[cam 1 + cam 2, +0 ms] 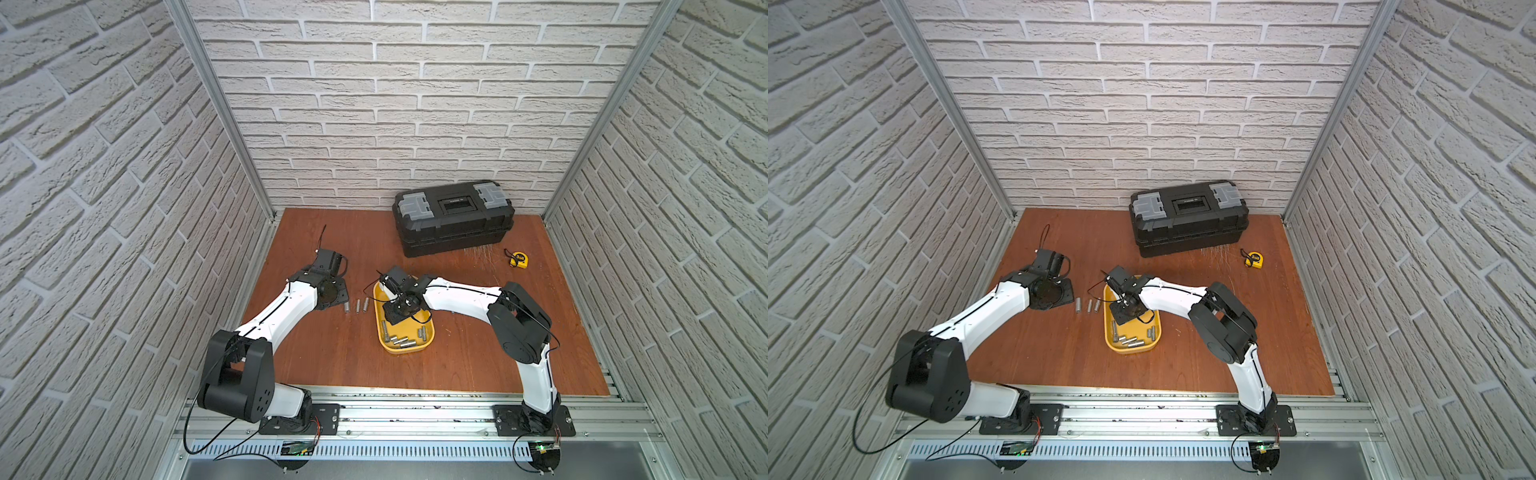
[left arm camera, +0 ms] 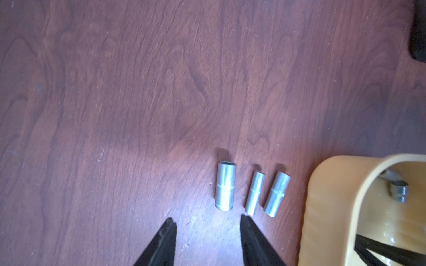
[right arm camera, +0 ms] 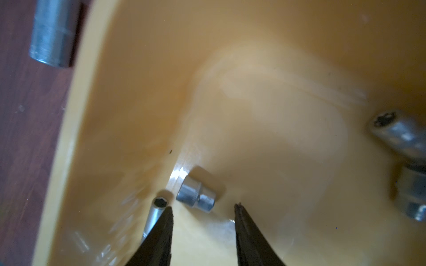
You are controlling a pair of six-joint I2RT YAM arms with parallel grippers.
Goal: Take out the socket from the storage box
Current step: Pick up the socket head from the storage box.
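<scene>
The yellow storage box [image 1: 409,350] [image 1: 1130,350] lies mid-table with several silver sockets [image 1: 401,340] at its near end. My right gripper [image 3: 203,207] [image 1: 392,321] reaches down inside the box, open and empty. A short stepped socket [image 3: 196,195] lies on the box floor just ahead of its tips. A thin long socket [image 3: 156,214] lies against the outside of one finger. Three sockets [image 1: 356,305] lie in a row on the table left of the box. My left gripper [image 2: 208,219] hovers open and empty just short of them; the widest socket [image 2: 225,186] is nearest.
A large black toolbox [image 1: 453,218] with grey latches stands at the back against the wall. A small yellow tape measure [image 1: 519,259] lies to its right. Brick walls close in three sides, and a metal rail [image 1: 415,409] runs along the front edge.
</scene>
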